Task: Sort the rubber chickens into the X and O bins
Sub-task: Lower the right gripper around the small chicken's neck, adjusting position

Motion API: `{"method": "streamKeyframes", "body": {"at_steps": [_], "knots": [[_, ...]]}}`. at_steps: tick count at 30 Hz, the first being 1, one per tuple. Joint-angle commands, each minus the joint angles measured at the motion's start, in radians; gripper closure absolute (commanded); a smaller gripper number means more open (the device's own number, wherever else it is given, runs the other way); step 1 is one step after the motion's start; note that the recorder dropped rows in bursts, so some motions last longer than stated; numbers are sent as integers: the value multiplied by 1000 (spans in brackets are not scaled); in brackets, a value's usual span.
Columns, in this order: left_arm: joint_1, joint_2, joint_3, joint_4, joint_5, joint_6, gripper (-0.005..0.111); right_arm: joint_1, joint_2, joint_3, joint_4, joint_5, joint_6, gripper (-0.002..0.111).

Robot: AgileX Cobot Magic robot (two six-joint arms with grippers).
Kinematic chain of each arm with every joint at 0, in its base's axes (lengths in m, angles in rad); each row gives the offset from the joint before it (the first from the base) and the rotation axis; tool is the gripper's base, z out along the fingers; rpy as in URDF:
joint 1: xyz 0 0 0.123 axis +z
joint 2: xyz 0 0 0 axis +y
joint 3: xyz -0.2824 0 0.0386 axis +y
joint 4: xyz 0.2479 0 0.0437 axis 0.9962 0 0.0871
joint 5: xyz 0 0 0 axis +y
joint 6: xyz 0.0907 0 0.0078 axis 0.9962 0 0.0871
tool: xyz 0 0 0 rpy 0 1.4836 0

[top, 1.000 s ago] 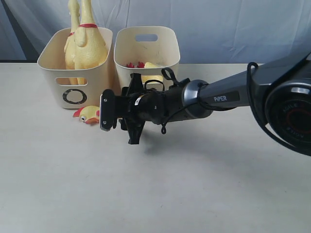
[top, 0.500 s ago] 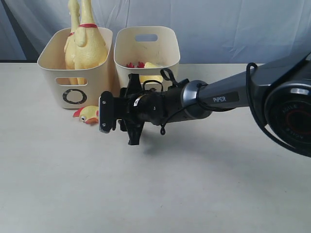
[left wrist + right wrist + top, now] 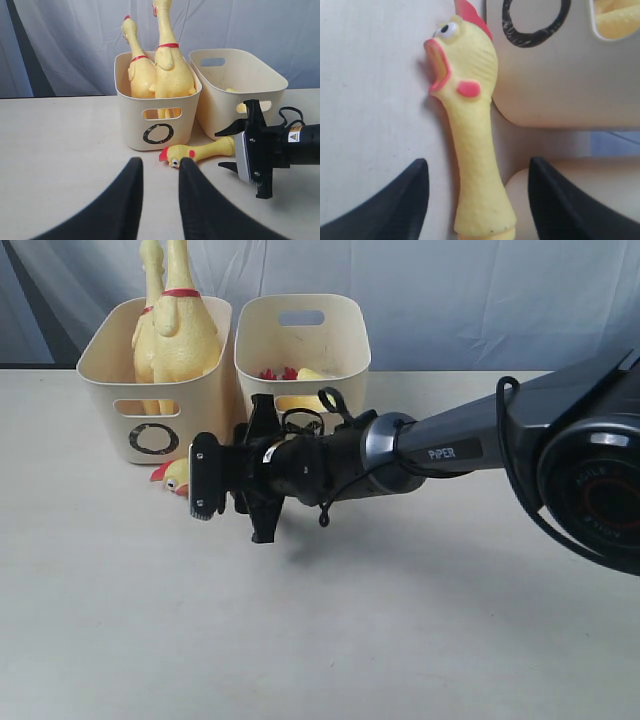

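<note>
Two long yellow rubber chickens (image 3: 178, 335) (image 3: 167, 67) stand upright in the cream bin marked O (image 3: 150, 438) (image 3: 159, 134). A shorter chicken (image 3: 172, 476) (image 3: 200, 151) (image 3: 462, 75) lies on the table in front of that bin, head to the left. My right gripper (image 3: 205, 485) (image 3: 223, 150) (image 3: 477, 167) is open, one finger on each side of this chicken's neck, with gaps on both sides. My left gripper (image 3: 159, 167) is open and empty, high over the table, short of the chicken's head. The mark on the second bin (image 3: 300, 340) (image 3: 240, 75) is hidden.
Something yellow with red bits (image 3: 292, 374) lies inside the second bin. The right arm (image 3: 440, 450) stretches across the table from the right, in front of that bin. A pale curtain (image 3: 450, 290) hangs behind the bins.
My right gripper has slid a little to the left along the lying chicken, closer to its head. The chickens and bins have not moved.
</note>
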Motion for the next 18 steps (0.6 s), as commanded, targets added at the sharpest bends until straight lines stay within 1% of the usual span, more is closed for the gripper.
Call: {"method": "streamKeyframes", "body": {"at_steps": [1,2,6,7,10,13,15,18], "knots": [[-1,-6,3,-6,-5,1,82,-2,-7,-2,224,-43,-203,61],[-1,-6,3,-6,-5,1,82,-2,-7,-2,284,-64,-254,62],[-1,-6,3,-4,-5,1,82,2,-11,-2,607,-173,-550,62],[-1,-6,3,-4,-5,1,82,2,-13,-2,645,-177,-577,62],[-1,-6,3,-5,-5,1,82,7,-18,-2,661,-156,-582,66],[-1,-6,3,-5,-9,1,82,31,-21,-2,653,-146,-582,77],[-1,-6,3,-5,-9,1,82,57,-26,-2,656,-169,-582,82],[-1,-6,3,-5,-9,1,82,87,-26,-2,672,-222,-582,82]]}}
